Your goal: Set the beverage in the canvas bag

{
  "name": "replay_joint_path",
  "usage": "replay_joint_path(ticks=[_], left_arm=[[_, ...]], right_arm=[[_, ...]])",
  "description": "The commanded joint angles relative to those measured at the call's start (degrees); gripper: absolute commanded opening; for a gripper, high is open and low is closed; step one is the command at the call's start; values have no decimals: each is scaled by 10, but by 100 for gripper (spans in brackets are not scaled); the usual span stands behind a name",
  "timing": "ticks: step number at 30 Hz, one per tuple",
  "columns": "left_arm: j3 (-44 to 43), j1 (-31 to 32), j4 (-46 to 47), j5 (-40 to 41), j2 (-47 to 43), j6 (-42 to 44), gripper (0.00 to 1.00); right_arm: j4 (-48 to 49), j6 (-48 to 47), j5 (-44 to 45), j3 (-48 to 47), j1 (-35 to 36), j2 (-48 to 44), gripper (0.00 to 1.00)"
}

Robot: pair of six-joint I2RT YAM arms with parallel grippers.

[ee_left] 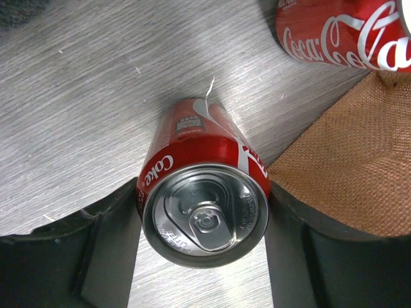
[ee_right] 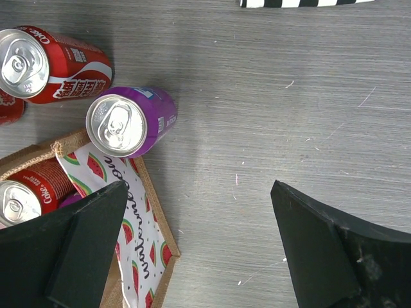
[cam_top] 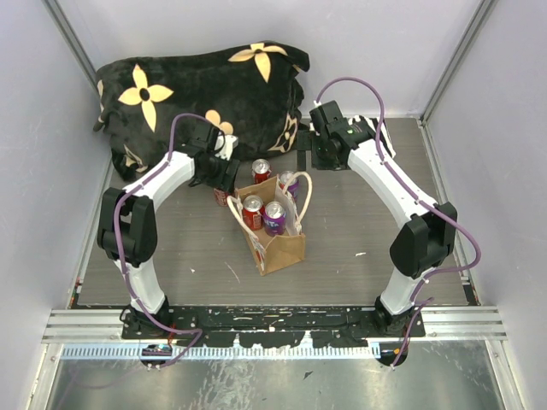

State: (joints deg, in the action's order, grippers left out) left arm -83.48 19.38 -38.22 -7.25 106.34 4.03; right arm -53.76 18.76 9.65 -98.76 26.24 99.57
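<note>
Count: five beverage cans, three red Coca-Cola and two purple; one canvas bag [cam_top: 275, 243]; one blanket [cam_top: 201, 85]; two arms.

Surface and room: the counter [cam_top: 367, 231] is grey with a wood-grain finish and fine scratches. Pale walls [cam_top: 504, 128] close it in on three sides, and a metal rail [cam_top: 273, 323] runs along the near edge where the arm bases are bolted. The blanket, black with yellow flower shapes, lies bunched at the far left.

Container: the canvas bag stands upright near the counter's centre, mouth open, showing a pale lining [ee_right: 138, 218] printed with watermelon slices. It holds two upright cans, the bagged red can [cam_top: 252, 211] and the bagged purple can [cam_top: 274, 218].

Outside the bag: the loose red can [cam_top: 261, 169] and the loose purple can [cam_top: 289, 182] stand upright just beyond its far side. The third red can [ee_left: 192, 138] stands on the counter just beside the bag's left wall.

Claws: the left claw [ee_left: 204, 189] sits over the third red can with one finger close on each side; whether the fingers are pressing it cannot be told. The right claw [ee_right: 199, 189] is released, fingers spread wide over bare counter to the right of the bag, grasping nothing.
</note>
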Motion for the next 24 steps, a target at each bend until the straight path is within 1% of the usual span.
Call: replay_joint_path(ticks=[1,5,7,9,12,17,19,22,24], left_arm=[[-10,2,37,10,-8,3,62],[-22,2,33,7,-18,4,23],[-30,3,26,9,-27,6,10],[-43,2,18,13,-39,8,1],[-73,2,1,16,-64,11,0],[-168,2,-28,4,-79,2,0],[-219,2,-49,-25,-73,-9,0],[-292,9,-86,-91,-59,-29,0],[-334,21,-132,-128,-48,-29,0]], right_arm=[[19,8,-9,2,-1,-34,100],[21,8,-10,10,-1,-38,100],[23,8,-10,15,-1,-41,100],[23,8,-10,19,-1,-43,100],[25,7,-9,26,-2,-47,100],[30,7,-12,36,-2,-48,100],[32,8,-14,39,-2,-48,100],[32,8,-13,40,-2,-49,100],[32,8,-13,41,-2,-51,100]])
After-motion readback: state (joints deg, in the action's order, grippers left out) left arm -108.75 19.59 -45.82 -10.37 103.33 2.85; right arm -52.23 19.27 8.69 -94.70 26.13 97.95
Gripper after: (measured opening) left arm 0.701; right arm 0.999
